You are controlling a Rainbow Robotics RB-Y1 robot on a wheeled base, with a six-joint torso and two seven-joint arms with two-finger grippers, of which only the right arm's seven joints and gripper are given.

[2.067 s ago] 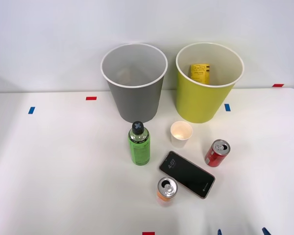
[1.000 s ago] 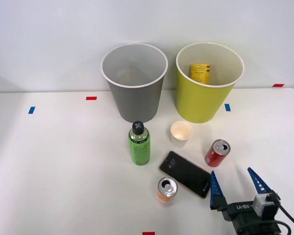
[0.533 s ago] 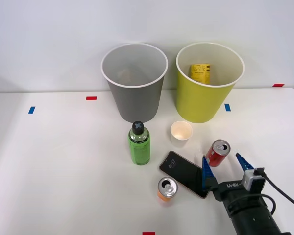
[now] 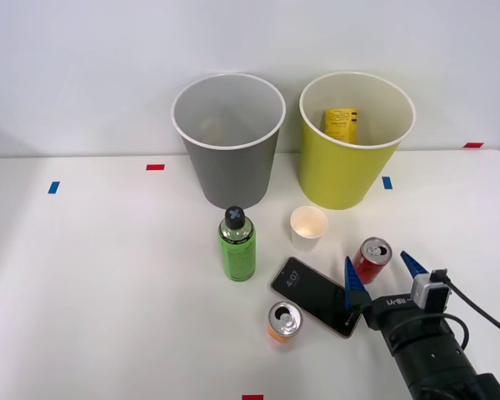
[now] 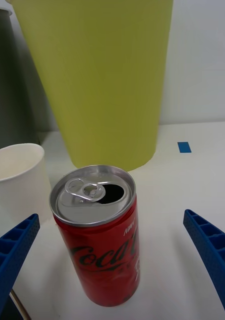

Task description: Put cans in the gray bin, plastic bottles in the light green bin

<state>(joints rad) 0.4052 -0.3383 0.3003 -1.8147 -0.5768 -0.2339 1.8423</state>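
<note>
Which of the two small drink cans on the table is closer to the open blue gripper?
The red slim can is closer: it stands between the fingers of the right gripper. The orange can stands apart, beyond the black phone.

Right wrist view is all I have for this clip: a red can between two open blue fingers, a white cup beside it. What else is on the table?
Observer: An orange can stands nearer the robot, beside a black phone.
Operator: Any bottle?
Observer: Yes, a green bottle with a black cap stands upright in front of the gray bin.
Operator: Is the light green bin empty?
Observer: No, the light green bin holds a yellow item.
</note>
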